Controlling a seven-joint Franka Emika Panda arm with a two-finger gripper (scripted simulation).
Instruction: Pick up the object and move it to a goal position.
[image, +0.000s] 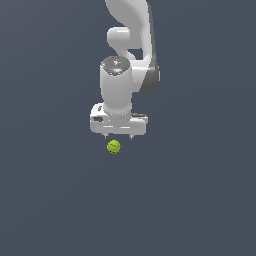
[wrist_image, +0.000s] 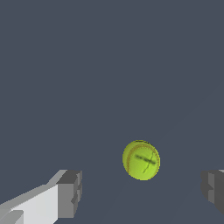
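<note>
The arm carries 1 gripper (image: 118, 137), pointed straight down over a plain dark grey surface (image: 200, 200). Its 2 fingers (wrist_image: 70, 192) are spread wide apart and hold nothing; in the wrist view the gap between them is clearly broader than the ball (wrist_image: 141, 160). This wide setting suits an approach from above, since it leaves clearance on both sides of a round object that could roll if touched early.

The ball (image: 113, 147) lies on the surface just below the fingertips in the exterior view, apart from them and slightly toward that view's left of the gripper's centre line. In the wrist view it sits inside the span of the 2 fingers, about midway across, and ahead of the pads, not between them. No contact is visible in either view.

Judged from this layout, the task is at the pre-grasp stage: the ball is not yet lifted. The next move likely calls for a descent until the pads flank its widest part. No goal marker is visible in either view, so the destination cannot be stated.
</note>
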